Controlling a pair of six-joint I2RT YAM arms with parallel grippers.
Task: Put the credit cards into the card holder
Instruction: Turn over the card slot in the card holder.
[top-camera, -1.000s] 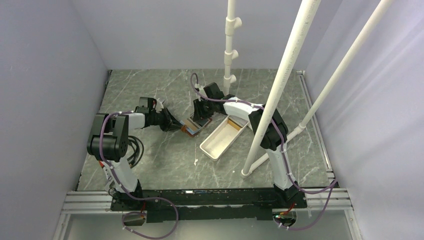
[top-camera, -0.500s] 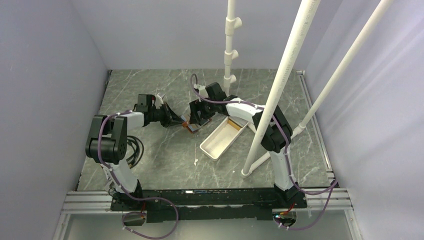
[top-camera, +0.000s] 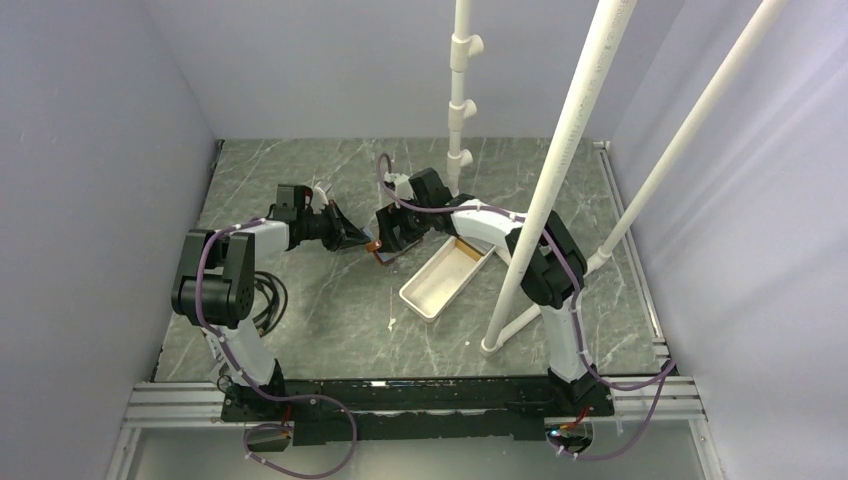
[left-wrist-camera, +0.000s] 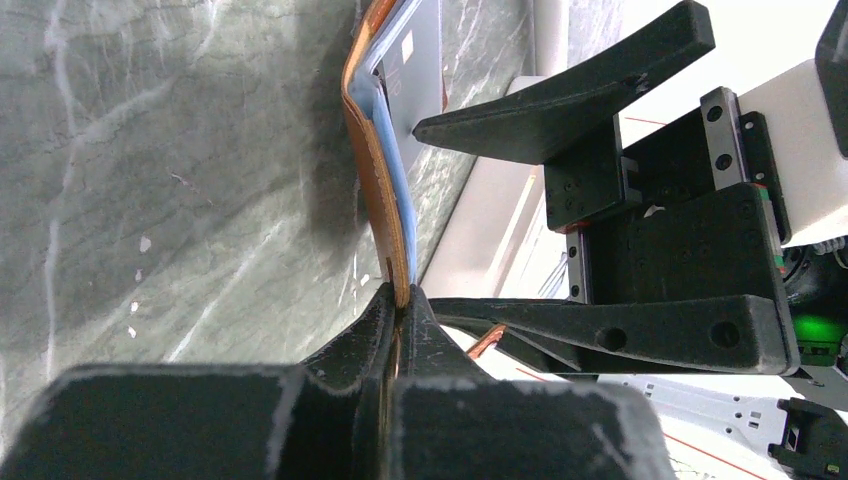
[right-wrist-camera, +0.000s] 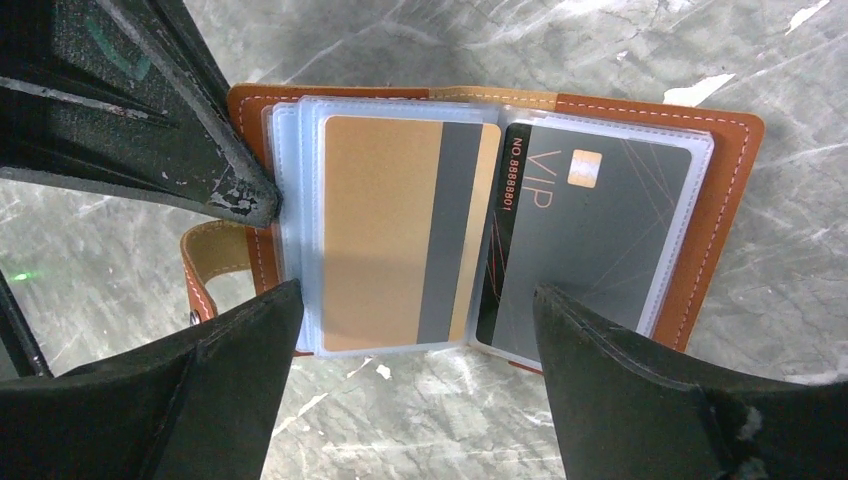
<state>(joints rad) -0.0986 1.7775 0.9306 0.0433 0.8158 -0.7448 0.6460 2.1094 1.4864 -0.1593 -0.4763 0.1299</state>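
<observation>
Now on the worktop (top-camera: 300, 320): a brown leather card holder (top-camera: 383, 252) sits open between the two arms, just beside the far-left end of a long white tray (top-camera: 440, 285).
Card holder: its cover (right-wrist-camera: 722, 200) is orange-brown with light stitching, and clear sleeves are fanned out inside. A strap tab (right-wrist-camera: 212, 262) sticks out on one side.
Cards: a gold card (right-wrist-camera: 380, 230) with a dark stripe sits in the top sleeve of one half. A dark grey card (right-wrist-camera: 590, 240) marked VIP sits in the sleeve of the other half.
Left fingers (left-wrist-camera: 400, 322): pressed together, pinching the edge of the card holder's leather cover (left-wrist-camera: 375, 170), which curves away from the grip.
Right fingers (right-wrist-camera: 620, 390): spread wide and empty, one on each side of the open sleeves, over the card holder. Whether they touch it cannot be told.
Arms: both reach in to the card holder, with the fingers of the two arms close together (top-camera: 375, 240).
</observation>
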